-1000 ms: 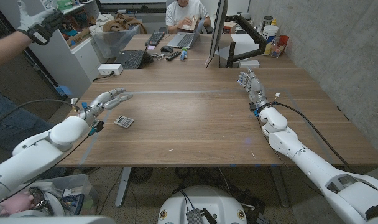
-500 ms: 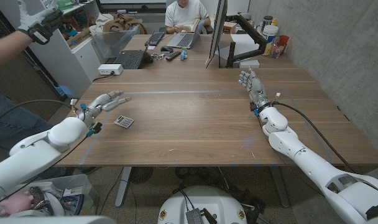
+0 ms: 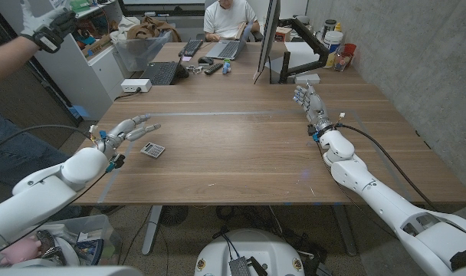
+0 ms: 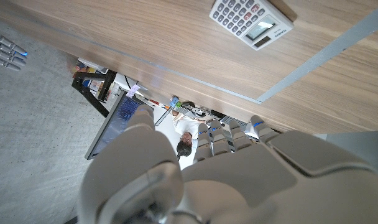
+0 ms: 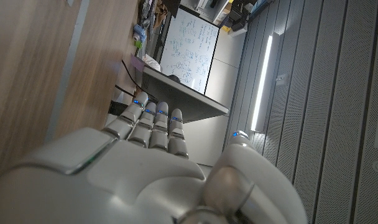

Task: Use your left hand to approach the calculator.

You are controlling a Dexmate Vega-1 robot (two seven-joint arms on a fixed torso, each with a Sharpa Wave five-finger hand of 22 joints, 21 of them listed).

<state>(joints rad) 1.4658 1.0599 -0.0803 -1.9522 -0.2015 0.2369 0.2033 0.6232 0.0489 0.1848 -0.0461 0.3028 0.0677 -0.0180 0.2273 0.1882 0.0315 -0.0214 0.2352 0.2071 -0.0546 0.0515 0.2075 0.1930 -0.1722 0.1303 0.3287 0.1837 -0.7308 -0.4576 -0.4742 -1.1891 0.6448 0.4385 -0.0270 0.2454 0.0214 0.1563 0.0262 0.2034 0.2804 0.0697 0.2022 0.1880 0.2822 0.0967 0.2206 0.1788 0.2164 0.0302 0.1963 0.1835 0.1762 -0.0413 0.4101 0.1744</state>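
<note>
One calculator [image 3: 152, 150] lies on the counter [image 3: 241, 146]. Left robot hand [image 3: 129, 129], fingers spread and empty, hovers just beside it. Right robot hand [image 3: 310, 105] likewise empty, well apart.

The brown wooden counter [image 3: 241, 146] has a smooth, matt, grained surface with a faint sheen. On it lies the small grey plastic calculator [image 3: 152, 150], its dark grey keys matt and its little display glossy. The left hand [image 3: 129, 128] has silvery, metallic-looking fingers, and its back in the left wrist view is smooth, glossy white plastic. The right hand [image 3: 311, 106] looks the same: grey metallic fingers and a shiny white shell.
</note>
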